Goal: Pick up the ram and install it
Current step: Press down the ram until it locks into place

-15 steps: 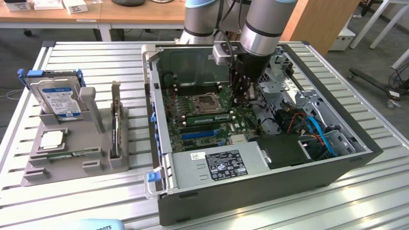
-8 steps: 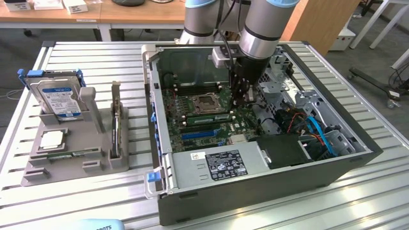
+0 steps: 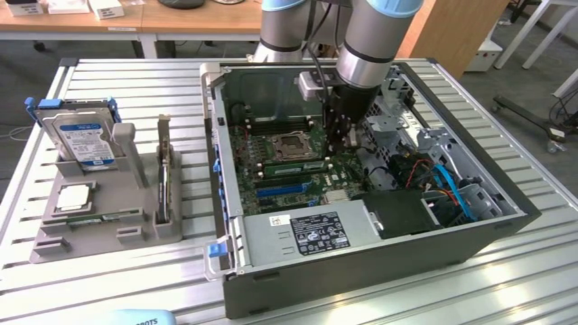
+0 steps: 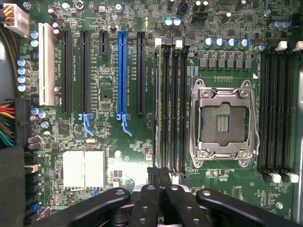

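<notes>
Black gripper fingers (image 4: 158, 198), drawn together with nothing visible between them, sit nearest your wrist camera, at one end of the four dark memory slots (image 4: 170, 104) beside the empty silver processor socket (image 4: 222, 123).

Exterior view: your gripper (image 3: 340, 145) reaches down inside the open grey computer case (image 3: 361, 264). The long thin green ram stick (image 3: 291, 164) lies along the slots just near of the socket, its right end by the gripper. Judged placed; whether it is fully seated you cannot tell. A similar green strip (image 3: 95, 218) rests in the grey holder tray (image 3: 54, 250), far left.

Green ram (image 3: 291, 165) seated in motherboard slot
</notes>
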Robot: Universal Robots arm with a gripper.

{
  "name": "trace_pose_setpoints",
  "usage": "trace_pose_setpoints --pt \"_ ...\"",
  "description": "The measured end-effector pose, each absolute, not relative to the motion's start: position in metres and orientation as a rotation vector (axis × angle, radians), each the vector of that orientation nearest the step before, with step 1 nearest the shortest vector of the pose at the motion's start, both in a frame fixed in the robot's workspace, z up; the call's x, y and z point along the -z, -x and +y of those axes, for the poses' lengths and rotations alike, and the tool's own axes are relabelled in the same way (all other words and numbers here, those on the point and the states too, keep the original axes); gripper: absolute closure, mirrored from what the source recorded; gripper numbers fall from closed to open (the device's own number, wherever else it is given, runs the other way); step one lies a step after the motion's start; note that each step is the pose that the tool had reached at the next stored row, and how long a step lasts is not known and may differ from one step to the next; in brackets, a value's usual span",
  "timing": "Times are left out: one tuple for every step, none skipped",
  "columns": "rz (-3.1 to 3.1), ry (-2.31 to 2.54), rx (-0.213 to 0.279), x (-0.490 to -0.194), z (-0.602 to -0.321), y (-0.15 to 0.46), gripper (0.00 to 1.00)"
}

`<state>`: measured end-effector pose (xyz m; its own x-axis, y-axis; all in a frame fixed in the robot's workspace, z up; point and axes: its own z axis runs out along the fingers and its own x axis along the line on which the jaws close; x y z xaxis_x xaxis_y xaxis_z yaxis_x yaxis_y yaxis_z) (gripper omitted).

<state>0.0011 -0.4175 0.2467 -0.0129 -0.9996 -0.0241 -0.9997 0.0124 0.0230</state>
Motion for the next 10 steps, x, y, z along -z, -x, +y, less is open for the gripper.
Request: trace_pose_setpoints --pt "2.235 2.206 -0.052 -0.2458 -0.4176 -0.0011 0.9" --pt "2.234 2.206 -0.052 -0.245 -0.4176 -0.0011 0.9" --pt "2.235 2.206 -0.052 -0.2448 -0.4176 -0.0011 0.9" --pt "2.235 2.206 -0.052 -0.2448 -0.4176 -0.0011 0.9" --pt "2.235 2.206 -0.052 -0.2448 -0.4176 -0.0011 0.9" --pt "2.235 2.206 -0.052 -0.2448 -0.4176 -0.0011 0.9" --pt "2.235 2.206 -0.052 -0.2448 -0.4176 -0.0014 0.9" --pt "2.235 2.206 -0.052 -0.2448 -0.4176 -0.002 0.9" --pt "2.235 2.206 -0.052 -0.2448 -0.4176 -0.0026 0.9" --pt "2.235 2.206 -0.052 -0.2448 -0.4175 -0.0033 0.9"
